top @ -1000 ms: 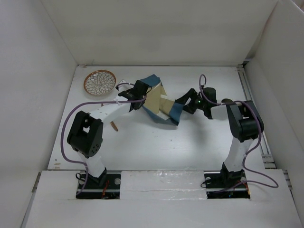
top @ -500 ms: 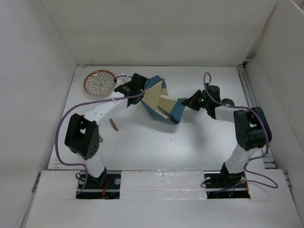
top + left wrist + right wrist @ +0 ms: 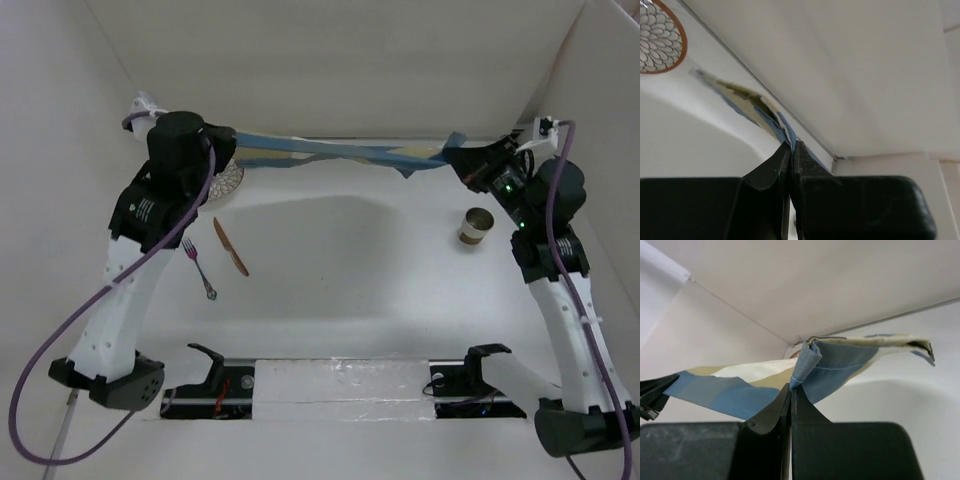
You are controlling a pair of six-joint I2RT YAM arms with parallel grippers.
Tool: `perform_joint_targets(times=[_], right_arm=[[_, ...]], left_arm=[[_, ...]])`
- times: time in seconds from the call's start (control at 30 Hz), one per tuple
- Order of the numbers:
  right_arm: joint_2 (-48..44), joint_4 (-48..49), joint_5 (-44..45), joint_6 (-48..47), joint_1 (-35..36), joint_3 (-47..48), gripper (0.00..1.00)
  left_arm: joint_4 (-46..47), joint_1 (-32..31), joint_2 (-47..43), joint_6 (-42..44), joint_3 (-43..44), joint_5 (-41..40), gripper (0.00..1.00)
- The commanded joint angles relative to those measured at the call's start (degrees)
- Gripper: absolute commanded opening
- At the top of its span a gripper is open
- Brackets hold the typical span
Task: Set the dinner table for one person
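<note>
A blue-and-tan checked placemat [image 3: 340, 148] hangs stretched in the air above the far part of the dinner table [image 3: 350, 270]. My left gripper [image 3: 230, 136] is shut on its left end. My right gripper [image 3: 455, 157] is shut on its right end. In the left wrist view the jaws [image 3: 791, 146] pinch the cloth [image 3: 757, 107] edge-on, with the patterned plate [image 3: 655, 42] below. In the right wrist view the jaws [image 3: 791, 388] pinch a folded blue corner of the cloth [image 3: 840, 365].
A patterned plate [image 3: 230, 181] lies at the far left, partly hidden by the left arm. A brown knife [image 3: 230, 247] and a metal fork [image 3: 198, 268] lie at mid-left. A small cup [image 3: 478, 226] stands at the right. White walls enclose the table.
Both arms rose and moved apart, lifting the crumpled placemat off the table and pulling it taut. The right gripper shut on the cloth. The fork now shows, and the cup and knife show in full.
</note>
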Motion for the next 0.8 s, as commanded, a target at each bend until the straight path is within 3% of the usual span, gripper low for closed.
perform_joint_targets(times=[0.0, 0.3, 0.43, 0.63, 0.77], right_arm=[[-3.96, -9.87, 5.03, -2.72, -1.36, 1.65, 0.0], [-7.93, -13.05, 4.41, -5.36, -1.88, 2.11, 0.0], [-0.4, -13.05, 3.09, -7.2, -1.89, 5.52, 0.0], [12.7, -10.77, 0.65, -8.26, -4.43, 14.66, 0.0], [24.2, -7.69, -6.21, -8.26, -5.84, 23.17, 0.0]], left_arm=[[-0.58, 1.05, -4.0, 0.62, -7.26, -1.24, 0.0], [4.44, 1.05, -10.88, 0.62, -19.85, 4.93, 0.0], [5.15, 1.05, -6.76, 2.55, -18.11, 4.93, 0.0], [5.15, 2.0, 9.03, 9.22, 2.08, 5.36, 0.0], [5.76, 6.92, 18.9, 14.24, 16.24, 14.05, 0.0]])
